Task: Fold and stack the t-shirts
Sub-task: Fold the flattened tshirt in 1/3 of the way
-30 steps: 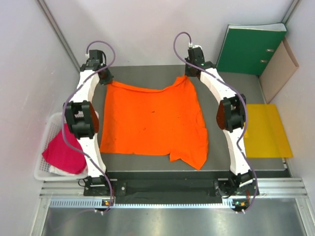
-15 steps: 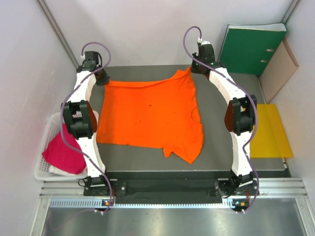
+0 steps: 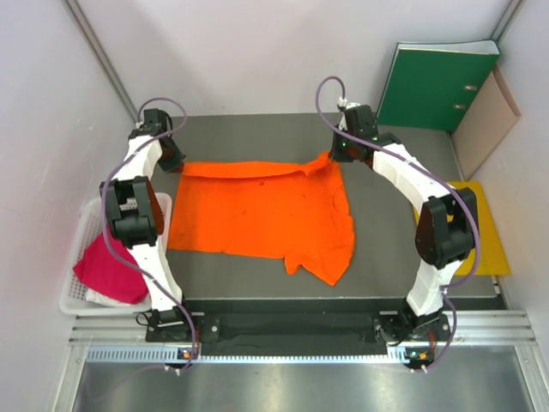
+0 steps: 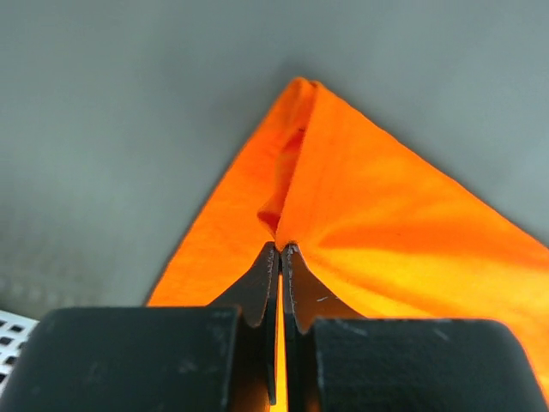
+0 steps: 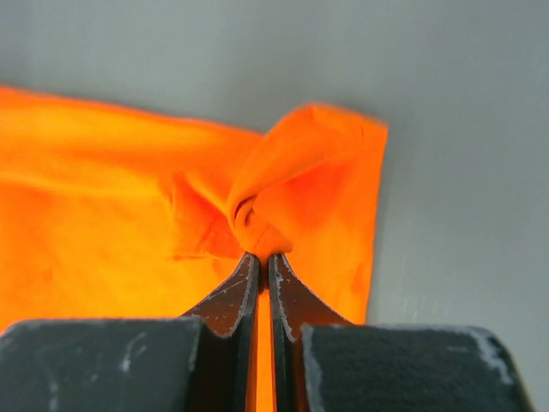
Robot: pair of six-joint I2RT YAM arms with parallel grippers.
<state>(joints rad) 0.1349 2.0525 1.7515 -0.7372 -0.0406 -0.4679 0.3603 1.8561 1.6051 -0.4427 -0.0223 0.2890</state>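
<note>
- Top external view is showing the orange shirt [image 3: 262, 210] lying spread on the desk [image 3: 386, 257], its far edge stretching between the two arms. The pink shirt [image 3: 107, 266] is sitting in the basket [image 3: 73, 305] at the left.
- The left tool [image 4: 280, 249] is pinching the far left corner, its jaws clamping tight on a peak of cloth.
- The right tool [image 5: 259, 255] is gripping the far right corner the same way, with a bunched fold sitting just past its tips.
- The step in hand is looking like a fold of the far edge toward the near edge.
- To do it well, both tools should be travelling together at one height and holding the edge taut, so the crease is forming straight.
- The near right part is lying rumpled and skewed, so the carried edge should be landing square over it.
</note>
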